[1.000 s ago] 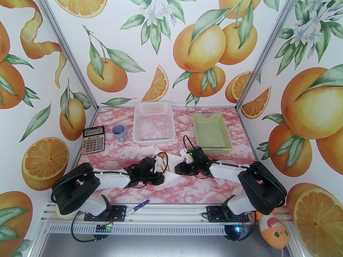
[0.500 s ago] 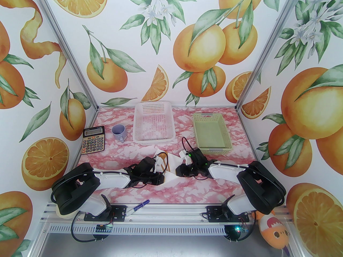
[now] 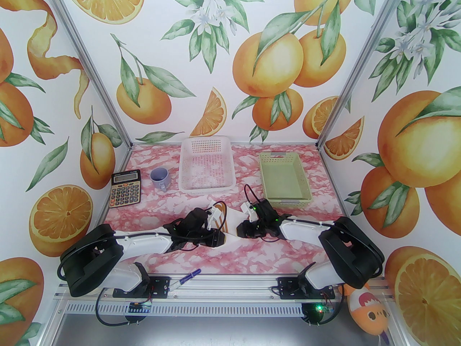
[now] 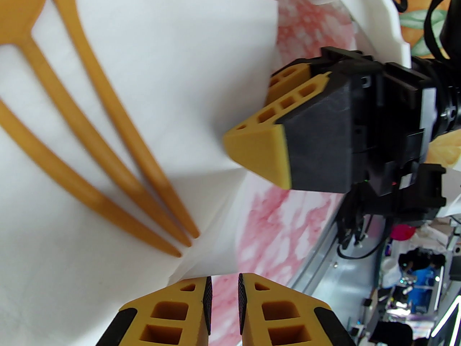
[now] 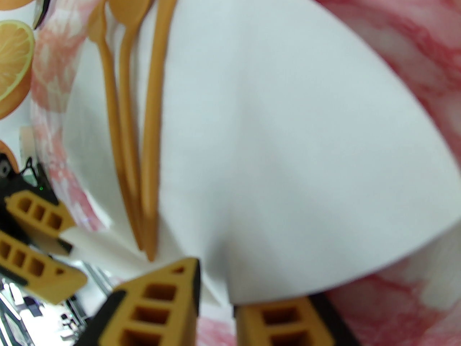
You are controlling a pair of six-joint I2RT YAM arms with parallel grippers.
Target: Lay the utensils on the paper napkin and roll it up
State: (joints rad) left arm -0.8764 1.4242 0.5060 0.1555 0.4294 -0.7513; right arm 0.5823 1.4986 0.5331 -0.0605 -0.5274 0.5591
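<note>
1. The paper napkin (image 4: 144,67) is thin, matt white paper.
2. The utensils (image 5: 154,121) look like smooth orange-brown plastic with a faint sheen.
3. The table (image 3: 288,254) has a smooth pink-and-white marbled covering.
4. The fingers (image 4: 169,308) of the left gripper (image 4: 224,283) are matt yellow-orange plastic. Their pads (image 4: 207,297) are black and ribbed.
5. The rail (image 3: 230,287) along the table's near edge is grooved bare metal.

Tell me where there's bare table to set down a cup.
Free: the near strip right of the pen; the gap between white basket and green basket; the far-left corner behind calculator and mug. Crowded: mid-table, where left gripper and right gripper meet over napkin and utensils.
</note>
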